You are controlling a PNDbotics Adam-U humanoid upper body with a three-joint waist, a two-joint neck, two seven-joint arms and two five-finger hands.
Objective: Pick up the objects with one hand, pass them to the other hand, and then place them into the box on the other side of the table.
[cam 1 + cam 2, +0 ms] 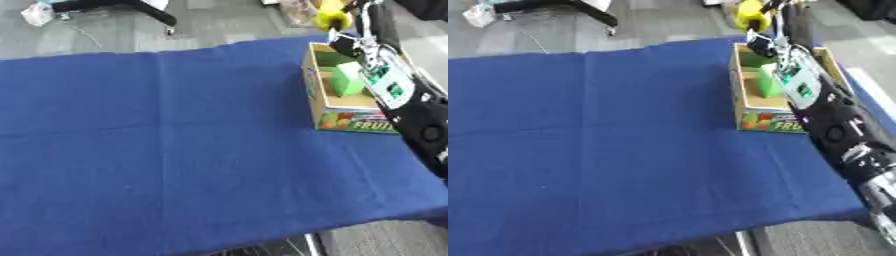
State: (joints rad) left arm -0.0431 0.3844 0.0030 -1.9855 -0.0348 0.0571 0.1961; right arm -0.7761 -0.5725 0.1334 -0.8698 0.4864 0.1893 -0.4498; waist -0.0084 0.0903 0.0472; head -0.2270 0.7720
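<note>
A cardboard box (325, 102) with a fruit print on its front stands at the right side of the blue-covered table (175, 140). Inside it lies one lighter green block, with the box's darker green back wall behind it. My right arm comes in from the lower right and stretches over the box. My right hand (770, 41) is above the box's far end, its fingers curled on a yellow object (751, 15) held past the far rim. The fingers are partly hidden by blur. My left hand shows in neither view.
The cloth's front edge (219, 245) runs along the bottom, with grey floor beyond it. Behind the table a black chair base (131, 7) and a white crumpled thing (39, 14) sit on the floor. The left and middle of the cloth bear nothing.
</note>
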